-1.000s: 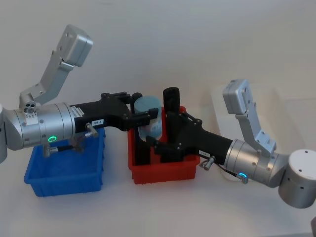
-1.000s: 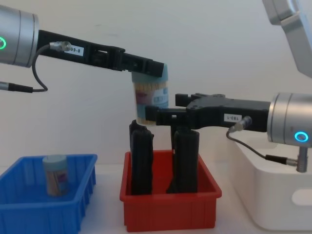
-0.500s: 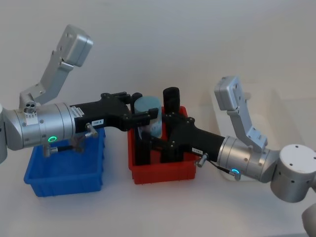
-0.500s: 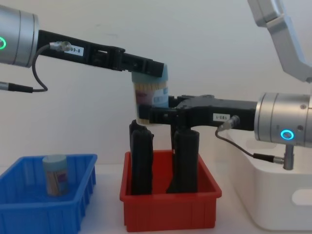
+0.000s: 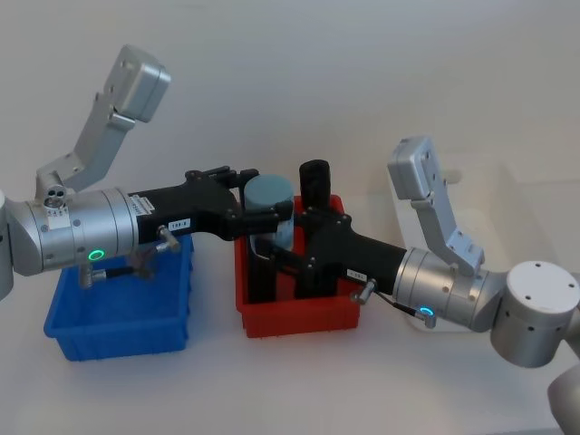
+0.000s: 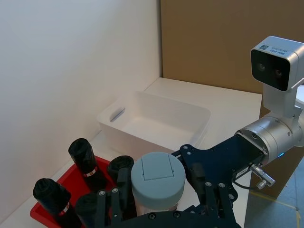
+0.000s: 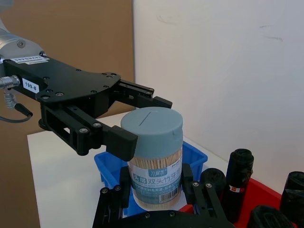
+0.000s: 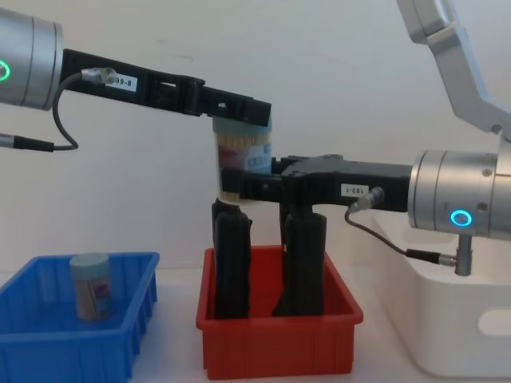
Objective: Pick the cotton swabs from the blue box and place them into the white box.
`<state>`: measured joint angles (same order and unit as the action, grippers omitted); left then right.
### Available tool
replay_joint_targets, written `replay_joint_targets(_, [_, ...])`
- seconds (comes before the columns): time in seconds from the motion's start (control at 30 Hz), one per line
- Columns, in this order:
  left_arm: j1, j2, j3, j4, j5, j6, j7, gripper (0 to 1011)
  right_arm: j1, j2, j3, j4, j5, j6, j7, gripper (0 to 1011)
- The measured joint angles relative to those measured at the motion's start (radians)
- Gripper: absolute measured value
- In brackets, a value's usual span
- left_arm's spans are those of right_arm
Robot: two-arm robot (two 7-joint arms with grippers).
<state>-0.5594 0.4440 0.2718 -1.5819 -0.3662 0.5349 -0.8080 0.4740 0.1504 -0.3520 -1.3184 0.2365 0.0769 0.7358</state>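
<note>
Blue box [image 8: 48,351]: at the left end of the desk [image 5: 299,381]; shallow, with ribbed sides. In the head view the left arm passes over part of it.

Second jar [image 8: 89,285]: stands upright on the blue box's floor, pale lid up, with neither gripper touching it.

Left gripper [image 8: 243,110]: reaches in from the left, high over the red bin. Its fingers are open around the lid end of the swab jar, one on each side.

Swab jar [image 8: 243,159]: upright in the air above the left part of the red bin, just over the top of a black object. The grey-blue lid is up, yellowish sticks show beneath it, and the blue-and-pink label sits lower down. The left gripper is letting go of it at the top and the right gripper holds it lower down.

Red bin [image 8: 279,351]: in the middle of the desk, between the blue box and the white box.

Black objects [image 8: 231,263]: tall, standing inside the red bin.

Right gripper [image 7: 156,190]: comes in from the right, below the left gripper, level with the jar's label. Its fingers are closed against the lower half of the swab jar, one on each side.

White box [image 8: 455,335]: at the right, near the red bin and taller than it. It has smooth walls and an oval handle cutout facing the chest camera; the right arm passes in front of it.
</note>
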Motion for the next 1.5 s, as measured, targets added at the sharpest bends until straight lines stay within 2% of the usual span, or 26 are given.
replay_joint_targets(0.27, [0.000,0.000,0.000,0.000,0.000,0.000,0.000,1003,0.000,0.003,-0.001,-0.002,0.007,0.002,-0.006,630])
replay_joint_targets(0.73, [0.000,0.000,0.000,0.000,0.000,0.000,0.000,1004,-0.031,0.035,0.013,-0.039,0.035,0.008,-0.062,630])
replay_joint_targets(1.13, [0.000,0.000,0.000,0.000,0.000,0.000,0.000,1004,-0.089,0.087,0.047,-0.095,0.071,0.007,-0.179,630])
replay_joint_targets(1.5, [0.000,0.000,0.000,0.000,0.000,0.000,0.000,1004,-0.140,0.132,0.083,-0.139,0.099,0.000,-0.321,630])
